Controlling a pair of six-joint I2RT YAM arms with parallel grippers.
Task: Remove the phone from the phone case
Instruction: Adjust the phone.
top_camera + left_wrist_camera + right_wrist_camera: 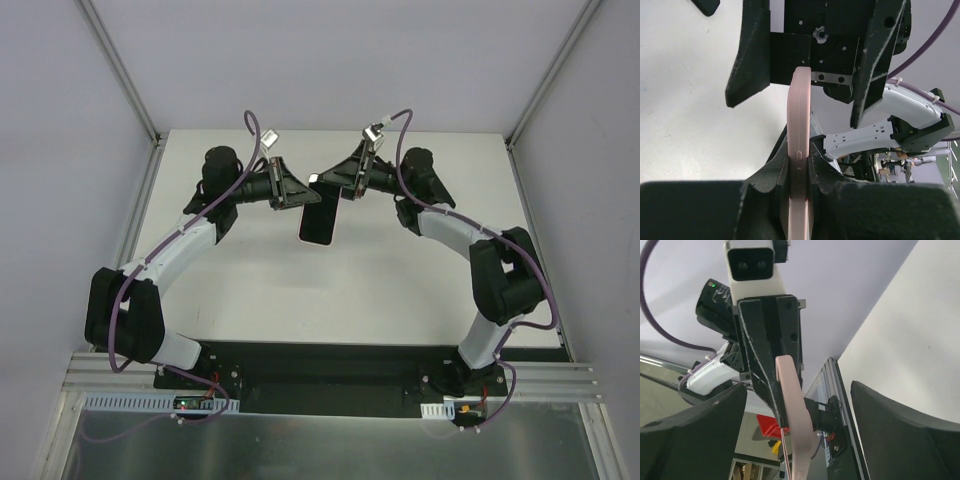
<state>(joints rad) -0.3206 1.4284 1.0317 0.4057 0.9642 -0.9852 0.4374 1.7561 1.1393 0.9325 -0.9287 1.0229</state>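
The phone (pixel 317 222) shows its dark face in the top view, seated in the salmon-pink phone case (pixel 799 125) and hanging above the table between the two arms. My left gripper (pixel 800 156) is shut on the case's long edge, one finger pressed on each flat side near the side buttons. My right gripper (pixel 799 390) is open, and its wide-spread fingers (pixel 695 432) straddle the case's curved end (pixel 792 405) without touching it. From the top view the left gripper (pixel 301 198) and right gripper (pixel 334 188) meet at the phone's upper end.
The white table (pixel 400 290) lies below the held phone. Pale enclosure walls and aluminium posts (pixel 125 75) ring it. The arm bases sit on a black plate and rail (pixel 330 385) at the near edge.
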